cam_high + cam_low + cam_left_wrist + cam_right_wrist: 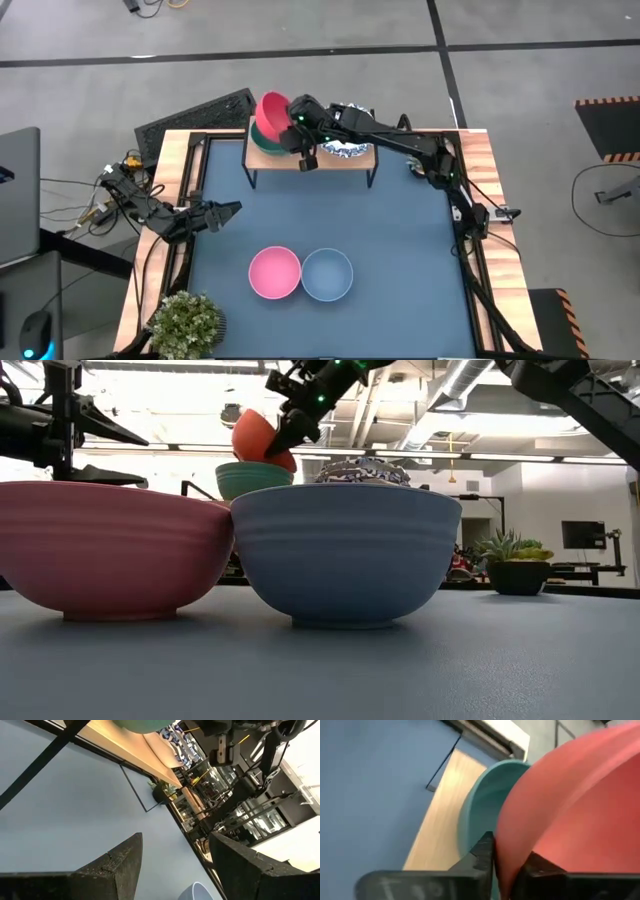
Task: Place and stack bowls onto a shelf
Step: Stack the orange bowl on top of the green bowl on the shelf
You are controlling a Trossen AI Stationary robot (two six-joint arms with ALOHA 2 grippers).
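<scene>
The wooden-topped shelf stands at the mat's far edge. A green bowl rests on its left end and white blue-patterned bowls on its right part. My right gripper is shut on a red bowl, tilted above the green bowl. A pink bowl and a light blue bowl stand on their bases side by side on the near part of the mat. My left gripper hovers open near the mat's left edge, touching nothing. My right gripper pinches the red bowl's rim between its two fingers, one inside the bowl and one outside. The fingers come from the table's right, slanting down. The bowl is tilted steeply, its lower part over the green bowl's mouth. I cannot tell whether they touch.
A potted plant sits at the table's near left corner. The blue mat lies bare between the shelf and the two near bowls. Wooden table edges run along both sides.
</scene>
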